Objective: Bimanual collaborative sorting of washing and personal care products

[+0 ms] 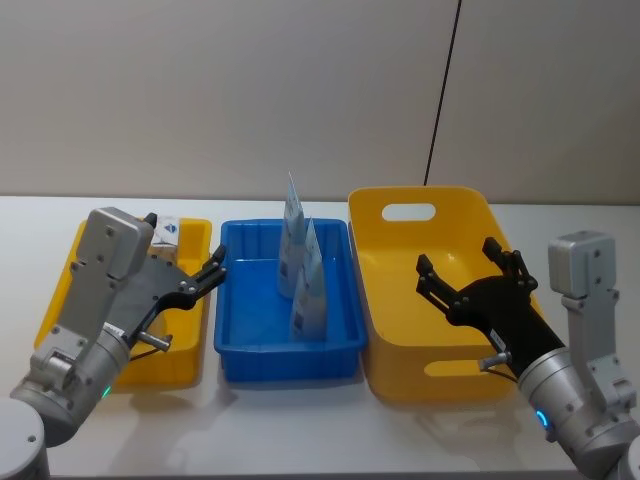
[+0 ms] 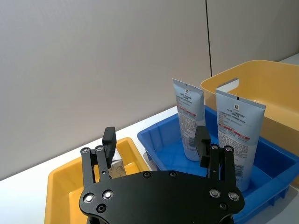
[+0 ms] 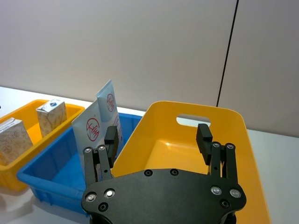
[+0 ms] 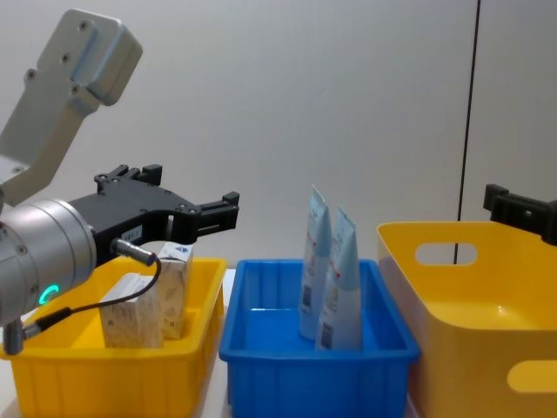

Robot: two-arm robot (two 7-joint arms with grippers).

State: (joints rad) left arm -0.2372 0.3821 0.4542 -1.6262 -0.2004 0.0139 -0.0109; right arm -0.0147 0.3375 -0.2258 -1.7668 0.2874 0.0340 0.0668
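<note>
Two tubes [image 1: 308, 290] stand crimp end up in blue bin [image 1: 285, 362], long axis vertical. They're to the right of L pincer [image 2: 155, 140] and left of R pincer [image 3: 158, 135]; L looks nearer. L pincer is spread, holding nothing, above small yellow bin [image 1: 165, 378] w/ floral pack [image 4: 130, 313] & carton [image 4: 177, 287]. R pincer is spread, holding nothing, over big yellow basket [image 1: 420, 385], bare inside.

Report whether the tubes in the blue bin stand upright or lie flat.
Upright: the near tube and far tube stand in the blue bin, crimped ends up.
</note>
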